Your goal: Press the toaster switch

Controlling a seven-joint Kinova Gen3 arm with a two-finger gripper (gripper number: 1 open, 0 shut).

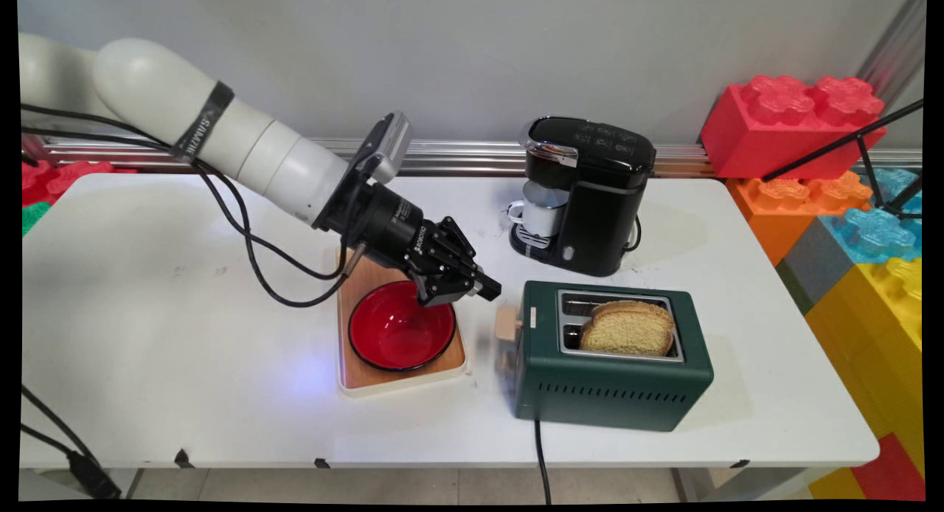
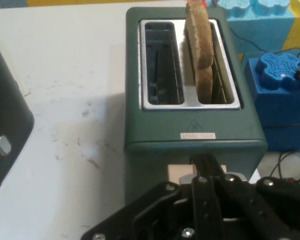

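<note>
At frame centre, the gripper (image 1: 488, 288), fingers closed together and holding nothing, points at the toaster (image 1: 612, 379) lever (image 1: 506, 324); bread (image 1: 628, 327) stands raised in one slot.

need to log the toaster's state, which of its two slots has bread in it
The near slot of the green toaster, toward the table's front edge, holds the bread; the far slot, toward the coffee machine, is empty.
</note>
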